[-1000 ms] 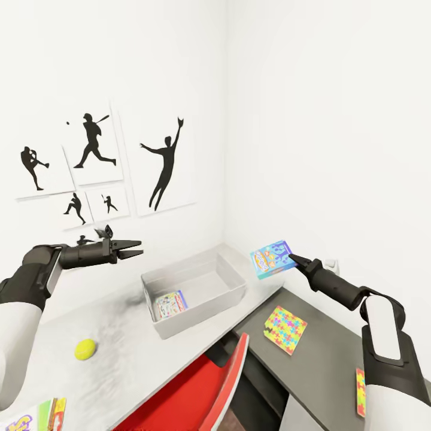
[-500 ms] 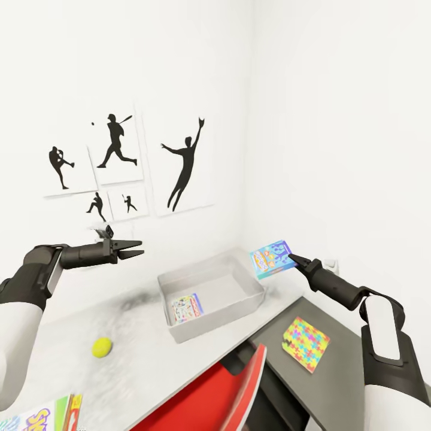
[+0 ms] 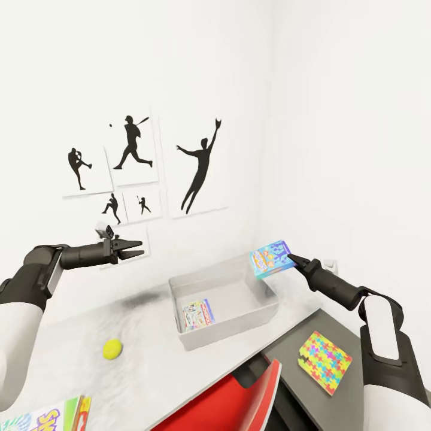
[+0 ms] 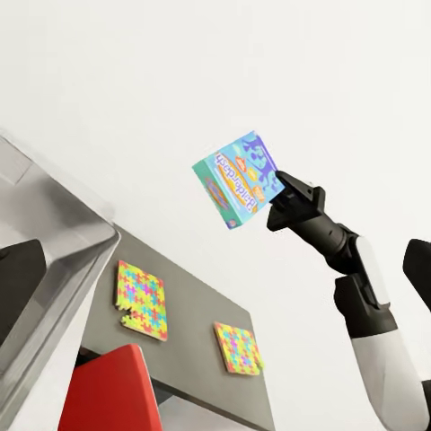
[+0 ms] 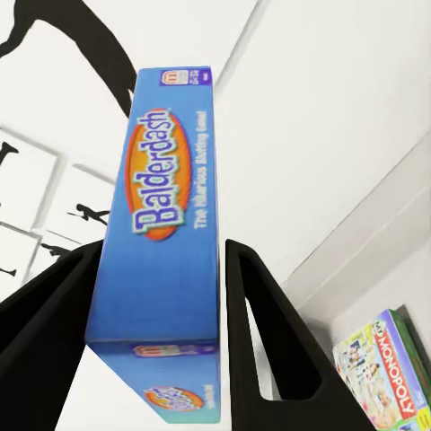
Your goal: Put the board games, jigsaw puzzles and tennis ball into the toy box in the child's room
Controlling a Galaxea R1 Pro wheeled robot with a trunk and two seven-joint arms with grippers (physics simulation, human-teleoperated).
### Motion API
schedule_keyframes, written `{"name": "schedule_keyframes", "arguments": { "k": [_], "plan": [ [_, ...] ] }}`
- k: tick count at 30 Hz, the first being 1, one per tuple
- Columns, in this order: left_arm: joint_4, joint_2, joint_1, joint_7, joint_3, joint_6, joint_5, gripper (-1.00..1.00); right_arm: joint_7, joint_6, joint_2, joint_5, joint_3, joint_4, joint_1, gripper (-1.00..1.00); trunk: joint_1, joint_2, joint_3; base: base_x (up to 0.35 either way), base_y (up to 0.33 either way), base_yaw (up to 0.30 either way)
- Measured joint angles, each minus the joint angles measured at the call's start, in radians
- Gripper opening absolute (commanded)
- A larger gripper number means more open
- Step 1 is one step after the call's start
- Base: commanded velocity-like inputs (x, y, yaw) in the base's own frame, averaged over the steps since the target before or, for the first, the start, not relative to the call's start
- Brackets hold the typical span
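My right gripper (image 3: 291, 258) is shut on the small teal-blue board game (image 3: 270, 258), held in the air over the far right corner of the light-grey toy box (image 3: 263, 314). In the right wrist view the two fingers (image 5: 269, 341) clamp the flat sides of that game (image 5: 171, 233). A white board game (image 3: 197, 312) lies inside the toy box. My left gripper (image 3: 136, 248) hangs open and empty above the white table (image 3: 137, 371), left of the box. The tennis ball (image 3: 112, 349) rests on the table. One jigsaw puzzle (image 3: 324, 361) lies on the dark-grey corner section, and a second jigsaw puzzle (image 4: 238, 347) lies nearer me, to the right of the first (image 4: 142, 299).
The long yellow-red-green board game (image 3: 48, 416) lies at the table's near left edge. A red chair (image 3: 227, 401) stands tucked in front of the table. White walls with black silhouette pictures (image 3: 200, 167) close the corner behind the toy box.
The whole view has swung, so the table and toy box sit further right in the picture. Both arms keep their pose, and the held game now hangs over the toy box's right end.
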Motion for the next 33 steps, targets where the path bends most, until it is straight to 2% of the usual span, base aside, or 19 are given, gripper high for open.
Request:
{"name": "schedule_keyframes", "arguments": {
  "k": [19,33],
  "plan": [
    [0.000,-0.002,0.000,0.000,-0.001,0.000,0.000,1.00,0.000,0.001,-0.004,0.000,0.000,0.001,0.000,-1.00,0.000,0.000,0.001,0.061,-0.052,0.023],
    [0.000,0.000,0.001,0.000,0.000,0.000,-0.002,1.00,0.000,0.001,0.001,-0.001,0.002,0.000,0.000,-1.00,0.000,0.000,0.001,0.022,0.009,0.000]
  ]
}}
